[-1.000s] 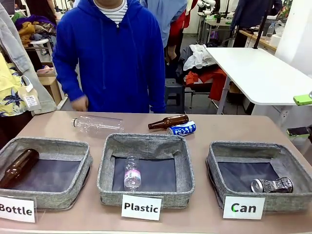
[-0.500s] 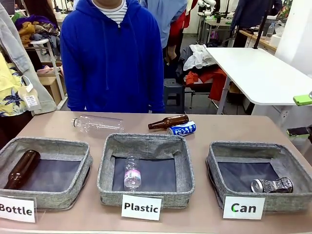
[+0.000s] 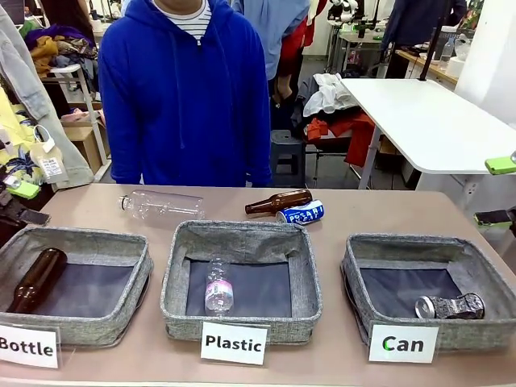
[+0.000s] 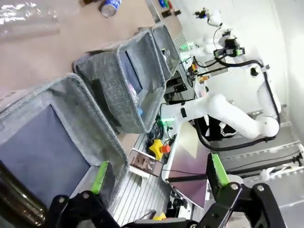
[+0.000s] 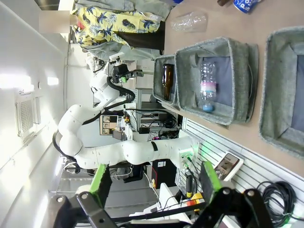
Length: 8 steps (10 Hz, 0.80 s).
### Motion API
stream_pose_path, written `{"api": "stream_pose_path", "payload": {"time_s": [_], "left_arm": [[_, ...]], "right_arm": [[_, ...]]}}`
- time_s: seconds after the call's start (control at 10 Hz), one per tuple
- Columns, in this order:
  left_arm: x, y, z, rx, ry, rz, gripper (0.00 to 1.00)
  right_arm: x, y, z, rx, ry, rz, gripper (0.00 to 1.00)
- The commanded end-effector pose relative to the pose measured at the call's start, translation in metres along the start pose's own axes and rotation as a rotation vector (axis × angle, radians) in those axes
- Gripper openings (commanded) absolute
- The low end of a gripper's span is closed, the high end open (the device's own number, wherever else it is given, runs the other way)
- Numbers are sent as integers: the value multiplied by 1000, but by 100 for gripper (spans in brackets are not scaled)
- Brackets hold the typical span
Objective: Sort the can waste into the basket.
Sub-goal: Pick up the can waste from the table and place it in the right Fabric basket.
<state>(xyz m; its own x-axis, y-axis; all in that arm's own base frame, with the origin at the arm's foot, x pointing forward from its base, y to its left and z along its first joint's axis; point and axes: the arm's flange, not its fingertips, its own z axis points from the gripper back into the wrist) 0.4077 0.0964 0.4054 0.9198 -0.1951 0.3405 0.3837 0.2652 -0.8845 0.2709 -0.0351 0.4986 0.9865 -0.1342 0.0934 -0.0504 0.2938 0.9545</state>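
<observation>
**Front and wrist views.** The basket [image 3: 411,242], square grey fabric with a dark lining and a white "Can" label at its front, stood near your right gripper [image 5: 153,178], on that claw's inner side. It was last in the row as seen from your left gripper [image 4: 158,173].

Your right gripper was spread wide. Its green pads were well apart, with nothing between them and nothing touched. Your left gripper was likewise spread wide and empty, and the "Bottle" basket [image 4: 71,118] lay near it, just ahead of its fingers.

The silver-grey can [image 3: 450,306], its body dented, lay on its side inside the basket at the front right corner, on the side toward your right claw. The blue can [image 3: 301,213], with white lettering, lay on its side on the table [image 3: 355,205]. It was between your two claws and well apart from each, just beside a brown bottle [image 3: 278,201].
</observation>
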Motion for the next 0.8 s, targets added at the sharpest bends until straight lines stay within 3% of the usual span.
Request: {"api": "stream_pose_path", "payload": {"time_s": [0.0, 0.2, 0.5, 0.7], "left_arm": [[4, -26, 9, 15, -13, -44, 100], [4, -26, 9, 15, -13, -44, 100], [4, -26, 9, 15, -13, -44, 100], [4, -26, 9, 15, -13, -44, 100]], "right_arm": [[-1, -1, 1, -1, 4, 17, 100], [0, 0, 0, 0, 0, 0, 100], [51, 32, -68, -283, 161, 162, 100], [74, 23, -101, -409, 169, 187, 100]]}}
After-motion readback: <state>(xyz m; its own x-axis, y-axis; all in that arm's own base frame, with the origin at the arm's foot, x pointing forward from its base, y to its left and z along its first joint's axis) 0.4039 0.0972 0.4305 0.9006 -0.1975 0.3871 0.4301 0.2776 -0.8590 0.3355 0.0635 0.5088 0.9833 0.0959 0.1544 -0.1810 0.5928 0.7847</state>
